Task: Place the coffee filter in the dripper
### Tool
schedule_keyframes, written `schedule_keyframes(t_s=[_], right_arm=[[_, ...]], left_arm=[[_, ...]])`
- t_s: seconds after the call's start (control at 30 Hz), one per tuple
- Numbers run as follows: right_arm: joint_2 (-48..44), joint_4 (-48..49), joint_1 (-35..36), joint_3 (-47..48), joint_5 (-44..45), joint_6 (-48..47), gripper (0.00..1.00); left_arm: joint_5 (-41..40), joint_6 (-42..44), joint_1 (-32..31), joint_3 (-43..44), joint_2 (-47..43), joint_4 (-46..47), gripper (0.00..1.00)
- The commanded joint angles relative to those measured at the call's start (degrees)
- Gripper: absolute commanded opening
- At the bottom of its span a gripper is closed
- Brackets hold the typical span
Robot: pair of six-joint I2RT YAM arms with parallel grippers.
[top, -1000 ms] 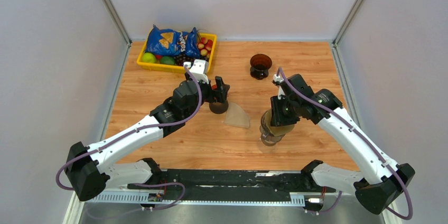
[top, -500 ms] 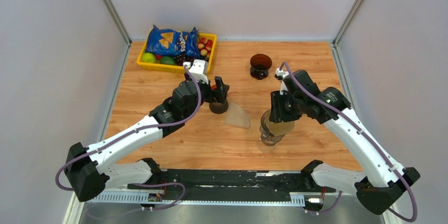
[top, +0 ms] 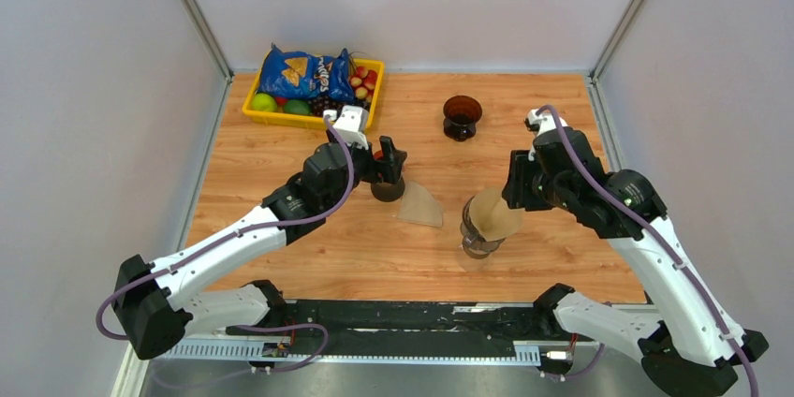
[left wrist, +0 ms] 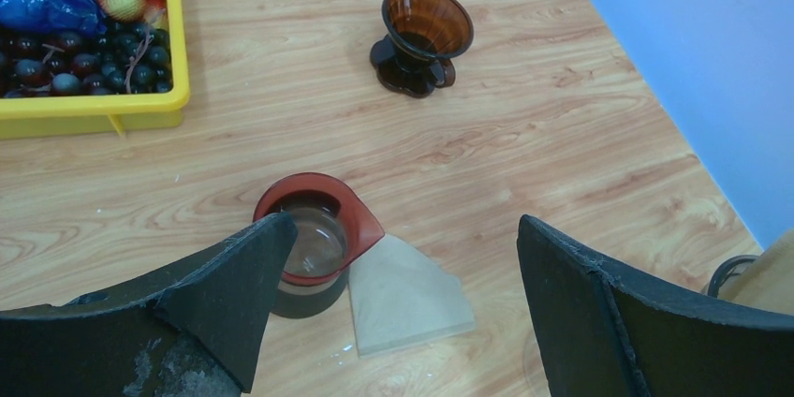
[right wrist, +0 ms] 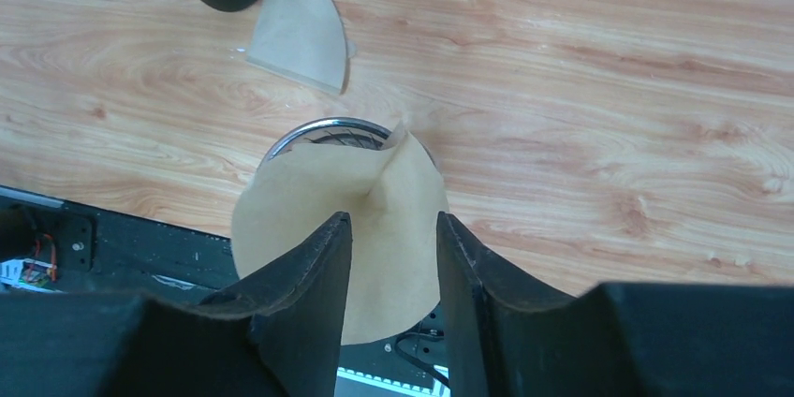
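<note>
1. The wooden worktop (top: 243,163) is walled at left, back and right. A yellow tray (top: 281,121) of fruit with a blue snack bag (top: 304,71) fills its back-left corner.
2. Bare wood runs along the right side and across the back middle, broken only by a brown cone cup (top: 462,116).
3. The glass dripper (top: 476,240) stands right of centre, toward the near edge. The opened coffee filter (top: 493,213) sits in its mouth and flares past the metal rim.
4. A second filter (top: 421,205) lies flat on the wood between the dripper and a small red-rimmed cup (left wrist: 316,240), touching the cup.
5. The right claw (right wrist: 393,219) hangs over the seated filter with its fingers slightly apart, gripping nothing; the paper's fold shows in the gap. Its arm reaches in from the near-right corner, elbow bent, wrist tipped down.
6. The left claw (left wrist: 404,228) is spread wide and empty above the red-rimmed cup. Its arm stretches diagonally from the near-left corner.
</note>
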Motion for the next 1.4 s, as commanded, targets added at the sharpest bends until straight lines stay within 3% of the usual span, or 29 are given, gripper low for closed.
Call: schedule_keyframes(t_s=[0.0, 0.7, 1.37], right_arm=[[1.4, -1.1, 0.4, -1.9, 1.9, 1.3, 0.41], [3.4, 4.5, 0.5, -7.4, -11.5, -3.6, 0.32], [8.9, 4.7, 6.2, -12.0, -7.5, 0.7, 0.26]], left_arm=[[1.3, -0.1, 0.1, 1.9, -1.0, 0.9, 1.0], [1.0, -0.2, 0.2, 1.9, -1.0, 0.4, 1.0], [-0.3, -0.1, 0.2, 1.5, -0.4, 0.4, 1.0]])
